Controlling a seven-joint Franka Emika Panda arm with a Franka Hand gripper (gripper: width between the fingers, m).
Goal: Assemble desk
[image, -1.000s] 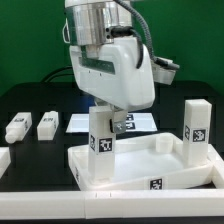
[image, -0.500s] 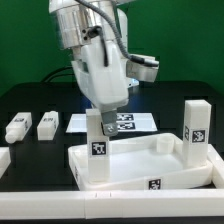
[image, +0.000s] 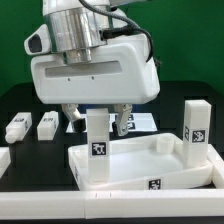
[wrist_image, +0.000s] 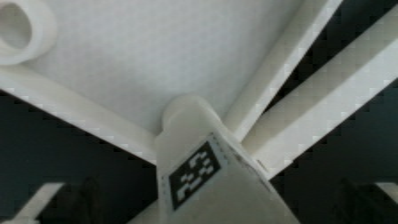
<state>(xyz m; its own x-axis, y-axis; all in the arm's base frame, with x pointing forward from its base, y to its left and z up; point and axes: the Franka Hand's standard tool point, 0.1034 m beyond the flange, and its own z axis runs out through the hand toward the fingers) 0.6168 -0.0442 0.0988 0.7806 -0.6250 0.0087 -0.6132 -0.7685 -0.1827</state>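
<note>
The desk top [image: 130,168], a white rimmed tray, lies at the front with its underside up. One white tagged leg [image: 97,135] stands upright in its near corner on the exterior view's left. A second leg [image: 195,128] stands in the near corner on the exterior view's right. My gripper [image: 97,121] hangs over the first leg, open, with a finger [image: 122,121] on each side and gaps between. In the wrist view that leg [wrist_image: 199,165] rises toward the camera from the desk top [wrist_image: 160,60], beside a round socket [wrist_image: 15,35].
Two loose legs [image: 17,127] [image: 47,124] lie on the black table at the exterior view's left. Another white part [image: 3,160] shows at that edge. The marker board [image: 138,122] lies behind the desk top, partly hidden by my gripper.
My wrist has turned so the broad housing faces the exterior camera. The jaws have opened and let go of the leg, which stays upright in its corner.
</note>
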